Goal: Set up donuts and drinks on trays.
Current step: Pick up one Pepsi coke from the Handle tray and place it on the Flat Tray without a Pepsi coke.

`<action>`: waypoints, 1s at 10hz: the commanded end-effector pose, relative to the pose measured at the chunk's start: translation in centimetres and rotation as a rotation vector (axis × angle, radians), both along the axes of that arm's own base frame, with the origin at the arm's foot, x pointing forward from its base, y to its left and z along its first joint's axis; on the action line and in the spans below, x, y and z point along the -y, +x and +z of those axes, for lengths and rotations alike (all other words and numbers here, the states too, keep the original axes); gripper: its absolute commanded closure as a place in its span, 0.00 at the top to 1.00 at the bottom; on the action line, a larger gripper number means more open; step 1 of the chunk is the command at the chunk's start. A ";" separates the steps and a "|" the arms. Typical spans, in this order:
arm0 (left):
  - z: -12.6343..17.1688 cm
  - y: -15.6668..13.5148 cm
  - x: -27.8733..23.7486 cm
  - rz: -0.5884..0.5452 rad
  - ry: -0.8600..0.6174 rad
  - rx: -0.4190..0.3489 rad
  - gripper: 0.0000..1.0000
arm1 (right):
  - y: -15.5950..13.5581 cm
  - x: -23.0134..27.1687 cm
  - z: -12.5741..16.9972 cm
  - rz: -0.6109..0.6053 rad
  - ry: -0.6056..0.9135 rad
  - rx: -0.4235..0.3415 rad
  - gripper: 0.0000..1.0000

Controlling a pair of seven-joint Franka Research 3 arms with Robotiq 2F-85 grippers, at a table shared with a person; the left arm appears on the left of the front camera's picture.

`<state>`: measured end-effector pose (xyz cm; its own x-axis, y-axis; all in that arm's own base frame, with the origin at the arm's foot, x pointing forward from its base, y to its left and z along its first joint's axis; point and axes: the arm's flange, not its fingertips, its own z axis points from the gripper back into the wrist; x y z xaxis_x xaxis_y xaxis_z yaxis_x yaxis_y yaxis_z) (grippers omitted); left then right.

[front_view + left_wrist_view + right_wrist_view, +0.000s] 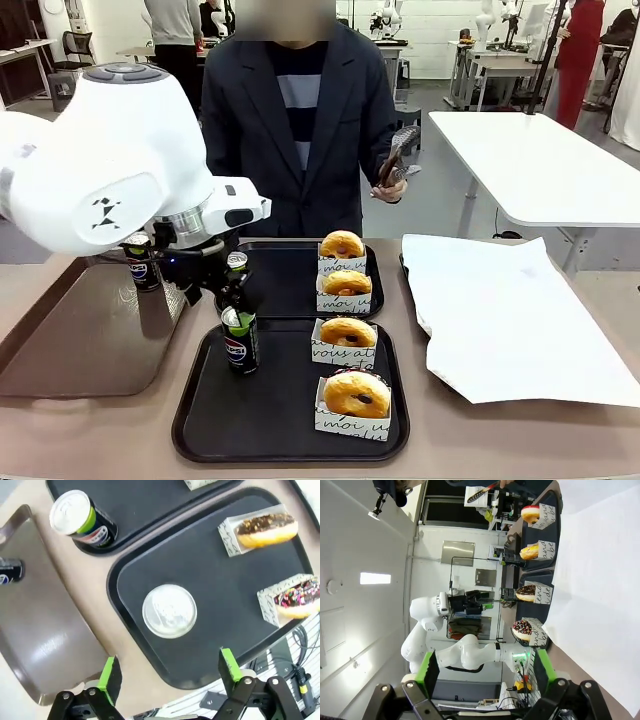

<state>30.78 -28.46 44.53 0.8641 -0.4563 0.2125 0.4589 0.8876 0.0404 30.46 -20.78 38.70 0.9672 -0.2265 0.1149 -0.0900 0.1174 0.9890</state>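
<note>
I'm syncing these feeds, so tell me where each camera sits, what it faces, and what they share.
Front view: between the arms, looking across the near tray at the person; left arm shows.
Left wrist view: above the near tray, looking down on a Pepsi can; open left gripper shows.
Right wrist view: rolled sideways, off the table's end; open right gripper shows.
Shared: the sprinkled donut.

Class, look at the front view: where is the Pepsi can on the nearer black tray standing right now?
The Pepsi can stands upright in the near tray's back-left corner, left of its two donuts, just below the left gripper.
</note>
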 end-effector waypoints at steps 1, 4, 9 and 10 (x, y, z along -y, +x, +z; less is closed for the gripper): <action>0.1 -1.9 0.0 0.026 -0.005 0.001 1.00 | 0.0 0.0 0.0 -0.001 0.009 0.018 1.00; 0.0 0.0 0.0 0.000 0.000 0.000 1.00 | 0.0 0.0 0.0 -0.001 0.009 0.018 1.00; 3.7 2.1 -7.0 0.107 -0.227 -0.080 1.00 | 0.0 0.0 0.0 -0.001 0.009 0.018 1.00; 5.2 2.3 -10.6 0.123 -0.309 -0.099 1.00 | 0.0 0.0 0.0 -0.001 0.009 0.018 1.00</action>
<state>33.48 -21.81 48.19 0.9176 -0.3208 0.2347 0.3652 0.9135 -0.1792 30.45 -20.80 38.70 0.9671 -0.2270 0.1148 -0.0898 0.1175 0.9890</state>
